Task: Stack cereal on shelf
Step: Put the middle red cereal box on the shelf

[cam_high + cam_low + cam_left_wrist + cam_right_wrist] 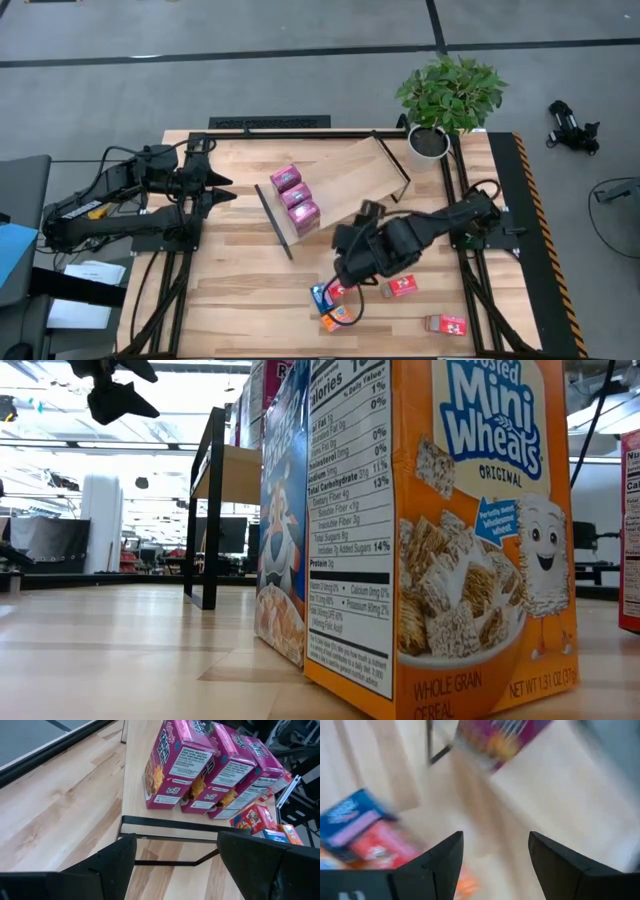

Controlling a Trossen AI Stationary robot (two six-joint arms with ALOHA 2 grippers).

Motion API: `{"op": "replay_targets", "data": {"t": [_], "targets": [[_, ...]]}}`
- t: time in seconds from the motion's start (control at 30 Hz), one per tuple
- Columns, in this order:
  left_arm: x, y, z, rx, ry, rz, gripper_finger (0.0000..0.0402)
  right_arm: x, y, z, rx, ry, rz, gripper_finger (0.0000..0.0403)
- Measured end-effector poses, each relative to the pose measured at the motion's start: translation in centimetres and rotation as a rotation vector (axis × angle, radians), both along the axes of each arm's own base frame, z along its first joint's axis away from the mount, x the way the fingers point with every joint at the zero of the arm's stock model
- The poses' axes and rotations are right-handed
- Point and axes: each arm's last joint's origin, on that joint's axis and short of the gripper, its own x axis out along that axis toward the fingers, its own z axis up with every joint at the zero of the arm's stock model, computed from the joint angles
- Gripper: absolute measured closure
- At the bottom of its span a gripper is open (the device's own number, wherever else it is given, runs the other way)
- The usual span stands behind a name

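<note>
The shelf point(350, 175) is a tilted light-wood board with black end brackets in the middle of the table. Three magenta cereal boxes point(297, 196) stand in a row on it, also seen in the left wrist view point(215, 770). My left gripper point(228, 188) point(177, 840) is open, left of the shelf, pointing at the boxes. My right gripper point(342, 278) point(495, 837) is open and empty, hovering well above a cluster of a blue box point(321, 297) point(352, 820), a red box point(338, 290) and an orange box point(333, 321) near the near edge.
Two more red boxes point(401, 286) point(446, 324) lie on the table to the right of the cluster. A potted plant point(448, 95) stands at the far right corner. In the low view the orange box point(480, 530) and the blue box point(283, 520) fill the foreground.
</note>
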Motion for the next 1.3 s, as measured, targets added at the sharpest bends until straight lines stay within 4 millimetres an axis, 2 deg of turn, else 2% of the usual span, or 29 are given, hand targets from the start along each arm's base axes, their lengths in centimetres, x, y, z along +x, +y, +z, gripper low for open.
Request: {"op": "replay_targets", "data": {"t": [0.17, 0.27, 0.33, 0.53, 0.7, 0.87, 1.0, 1.13, 1.3], "targets": [[0.0, 0.0, -0.1, -0.002, 0.009, 0.0, 0.0133, -2.0, 2.1, -1.9, 0.18, 0.045, -0.19, 0.0153], [-0.1, 0.0, -0.1, 0.0, 0.013, -0.001, 0.0133, -3.2, 3.1, -3.8, 0.229, 0.146, -0.225, 0.0153], [-0.1, 0.0, -0.1, 0.004, 0.015, -0.003, 0.0133, -4.5, 3.4, -4.3, 0.232, 0.184, -0.213, 0.0153], [0.0, 0.0, -0.1, 0.01, 0.016, -0.007, 0.0133, -10.3, 4.9, -3.3, 0.2, 0.266, 0.098, 0.0153], [-0.1, 0.0, -0.1, 0.006, 0.014, -0.004, 0.0133, -13.3, 6.6, -3.2, 0.153, 0.228, 0.318, 0.0153], [-0.1, 0.1, -0.1, 0.019, 0.017, 0.028, 0.0133, -13.1, 7.1, -4.9, 0.157, 0.265, 0.327, 0.0153], [-0.1, 0.1, -0.1, 0.016, 0.017, 0.049, 0.0133, -11.8, 7.2, -6.9, 0.183, 0.34, 0.339, 0.0153], [-0.1, 0.1, -0.1, 0.011, 0.016, 0.049, 0.0133, -10.8, 6.9, -8.1, 0.179, 0.417, 0.369, 0.0153], [-0.1, 0.1, -0.1, 0.01, 0.016, 0.049, 0.0133, -10.1, 6.3, -8.0, 0.191, 0.401, 0.376, 0.0153]]}}
